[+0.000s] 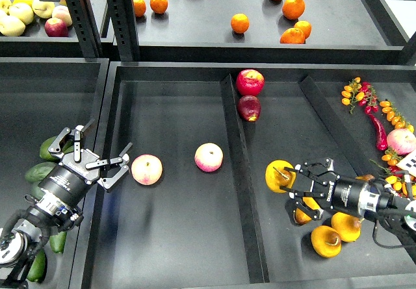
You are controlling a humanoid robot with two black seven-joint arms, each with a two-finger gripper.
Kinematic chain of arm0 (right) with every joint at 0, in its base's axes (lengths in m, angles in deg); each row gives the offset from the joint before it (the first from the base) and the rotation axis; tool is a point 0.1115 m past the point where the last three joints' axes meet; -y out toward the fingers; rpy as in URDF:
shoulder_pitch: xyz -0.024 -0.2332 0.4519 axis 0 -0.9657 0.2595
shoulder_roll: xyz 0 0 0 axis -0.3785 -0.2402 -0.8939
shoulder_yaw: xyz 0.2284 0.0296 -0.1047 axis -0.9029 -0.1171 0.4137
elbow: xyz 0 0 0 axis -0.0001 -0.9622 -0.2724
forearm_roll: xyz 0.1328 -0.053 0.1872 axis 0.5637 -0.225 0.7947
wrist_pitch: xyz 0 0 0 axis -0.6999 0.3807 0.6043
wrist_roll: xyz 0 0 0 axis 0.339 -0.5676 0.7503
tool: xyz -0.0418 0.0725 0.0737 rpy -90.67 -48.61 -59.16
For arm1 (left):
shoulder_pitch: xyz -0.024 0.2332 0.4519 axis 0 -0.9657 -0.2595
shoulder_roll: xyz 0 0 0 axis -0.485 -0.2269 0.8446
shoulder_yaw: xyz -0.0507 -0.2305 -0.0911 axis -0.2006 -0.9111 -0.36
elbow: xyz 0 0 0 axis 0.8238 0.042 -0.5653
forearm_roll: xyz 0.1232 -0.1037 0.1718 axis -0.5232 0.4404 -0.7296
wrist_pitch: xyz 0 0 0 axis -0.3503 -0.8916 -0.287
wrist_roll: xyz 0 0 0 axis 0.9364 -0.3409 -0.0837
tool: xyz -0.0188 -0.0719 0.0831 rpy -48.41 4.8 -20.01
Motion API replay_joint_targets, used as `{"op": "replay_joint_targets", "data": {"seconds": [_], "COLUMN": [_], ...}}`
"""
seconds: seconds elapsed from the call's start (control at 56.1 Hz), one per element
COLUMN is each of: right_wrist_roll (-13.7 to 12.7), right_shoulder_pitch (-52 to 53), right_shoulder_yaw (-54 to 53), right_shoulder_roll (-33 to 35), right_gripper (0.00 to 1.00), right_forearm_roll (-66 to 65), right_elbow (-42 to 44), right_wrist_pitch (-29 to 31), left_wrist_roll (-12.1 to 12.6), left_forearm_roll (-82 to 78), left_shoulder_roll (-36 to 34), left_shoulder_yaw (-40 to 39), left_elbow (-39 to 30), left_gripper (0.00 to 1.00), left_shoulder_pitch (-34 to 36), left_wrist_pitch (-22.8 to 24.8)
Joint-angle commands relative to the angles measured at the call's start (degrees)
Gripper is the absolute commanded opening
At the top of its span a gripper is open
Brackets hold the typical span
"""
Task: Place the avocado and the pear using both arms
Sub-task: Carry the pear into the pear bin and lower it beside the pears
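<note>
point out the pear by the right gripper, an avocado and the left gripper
pear [278, 174], head view, on its yellow upper body beside the stem
avocado [40, 171], head view, middle of its green skin
left gripper [99, 151], head view, midway between its fingertips

The avocado [49, 147] is dark green, smooth and oval, one of a cluster of like fruits in the left bin; it lies at the top of that cluster, just left of the divider wall [103, 133] that separates this bin from the middle one, partly hidden behind the robot's left arm. The pear [279, 176] is golden yellow-orange and squat, its short brown stem tilted toward the right. It lies well to the right of the same wall, uppermost in a group of similar pears.
</note>
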Motion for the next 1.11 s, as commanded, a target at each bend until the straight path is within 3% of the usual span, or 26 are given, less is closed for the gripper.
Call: {"op": "replay_joint_targets", "data": {"seconds": [0.0,0.767,0.945,1.087], "right_wrist_roll": [0.0,0.0,0.0,0.0], "right_shoulder_pitch": [-3.4,-7.8,-7.8,-7.71], "right_shoulder_yaw": [0.31,-0.13,-0.31,-0.31], "right_shoulder_roll": [0.41,-4.6,-4.78,-4.69], "right_gripper": [0.18,0.27,0.34,0.52], "right_forearm_roll": [-1.28,-9.98,-11.83,-13.32], "right_elbow": [0.64,7.5,7.59,7.59], "right_wrist_pitch": [0.33,0.99,0.99,0.99], "left_wrist_roll": [0.0,0.0,0.0,0.0], "left_forearm_roll": [0.0,0.09,0.09,0.09], "left_shoulder_roll": [0.0,0.0,0.0,0.0], "left_shoulder_yaw": [-0.23,-0.14,-0.23,-0.23], "left_elbow": [0.09,0.36,0.45,0.36], "left_gripper": [0.99,0.99,0.99,0.99], "left_shoulder_pitch": [-0.06,-0.06,-0.06,-0.06], "left_wrist_pitch": [0.0,0.0,0.0,0.0]}}
